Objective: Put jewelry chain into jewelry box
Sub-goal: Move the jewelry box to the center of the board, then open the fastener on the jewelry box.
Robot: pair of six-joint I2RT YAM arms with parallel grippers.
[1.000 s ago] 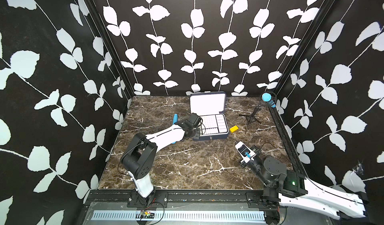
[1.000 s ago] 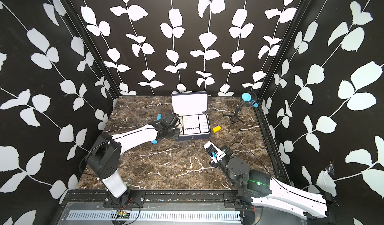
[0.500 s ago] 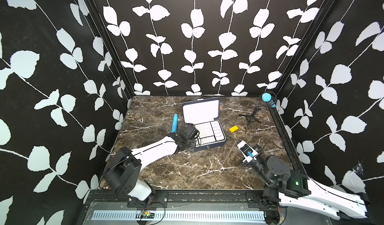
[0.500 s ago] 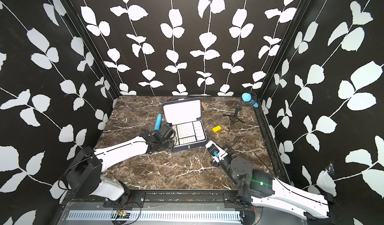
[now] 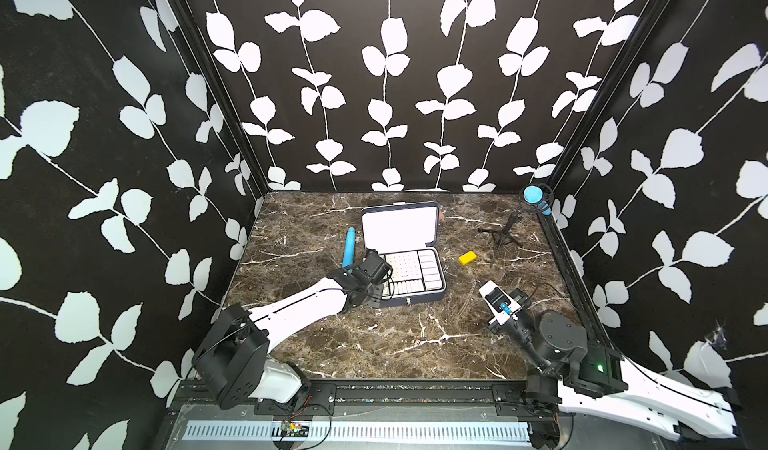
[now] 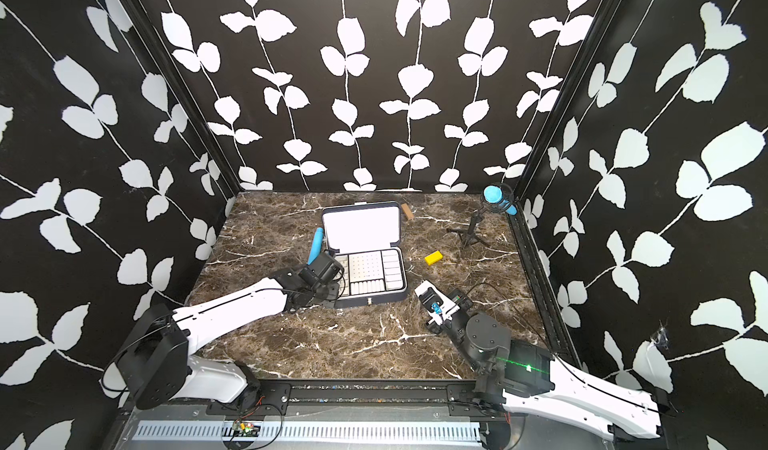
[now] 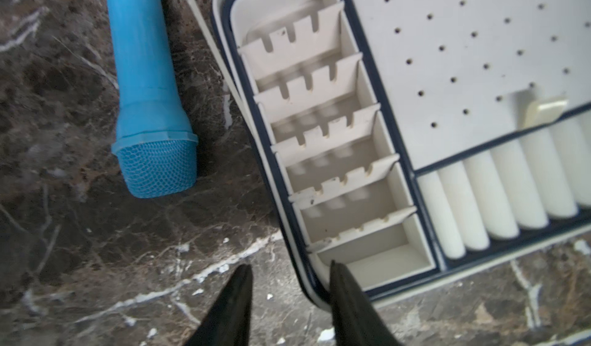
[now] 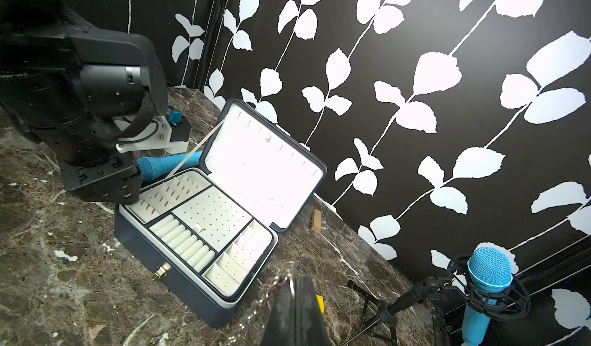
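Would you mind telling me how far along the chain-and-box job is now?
Done: the jewelry box stands open, with no chain in its tray. In hand: the right gripper is shut on the jewelry chain, which dangles beside the box's front corner; the left gripper is open at the opposite front corner. Left: carry the chain over the tray and release it.

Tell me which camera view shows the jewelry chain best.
The right wrist view: the jewelry chain dangles close-up from the shut right gripper, its links visible. In a top view the jewelry chain is only a faint thin line beside that gripper. The left wrist view shows the jewelry box tray, no chain.
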